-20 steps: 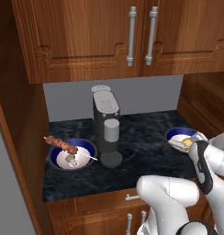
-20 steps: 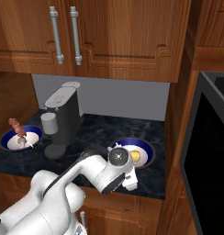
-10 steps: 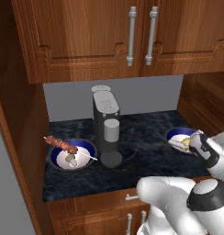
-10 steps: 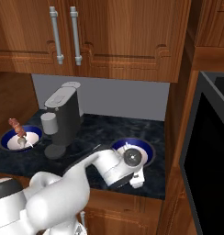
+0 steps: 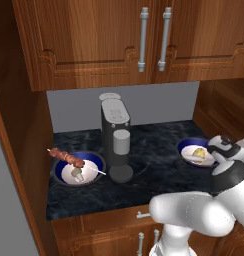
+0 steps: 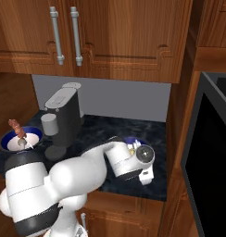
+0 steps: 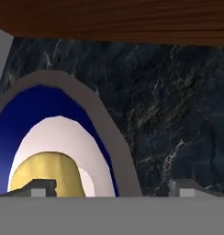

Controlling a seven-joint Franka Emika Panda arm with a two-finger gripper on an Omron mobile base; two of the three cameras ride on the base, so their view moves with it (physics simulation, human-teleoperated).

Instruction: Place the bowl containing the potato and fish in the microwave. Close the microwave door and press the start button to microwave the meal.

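In the left base view the coffee machine (image 5: 115,137) stands upright at the middle of the dark marble counter (image 5: 154,172), under the wooden wall cabinets (image 5: 144,37). To the right of the coffee machine, near the counter's right end, sits the bowl (image 5: 193,151), with the yellow potato (image 5: 198,153) and the pale fish (image 5: 192,158) lying inside it; the white arm (image 5: 214,200) curls up just beside the bowl's right rim and hides that edge. To the left of the coffee machine is a second blue bowl (image 5: 77,168) with a brown meat skewer (image 5: 69,159) resting across it. In the right base view the coffee machine (image 6: 64,118) is left of centre, and the bowl (image 6: 133,142) shows as a sliver of blue rim right of it, mostly covered by the arm's wrist (image 6: 133,162). The skewer bowl (image 6: 20,139) lies left of the coffee machine, and the microwave door (image 6: 205,157), a black glass panel, stands well right of it beyond the wooden wall. In the hand view the gripper (image 7: 114,188) sits low over the bowl's (image 7: 63,92) rim, its jaws spread wide and holding nothing: one fingertip (image 7: 38,187) is over the bowl, the other over bare counter (image 7: 178,101).
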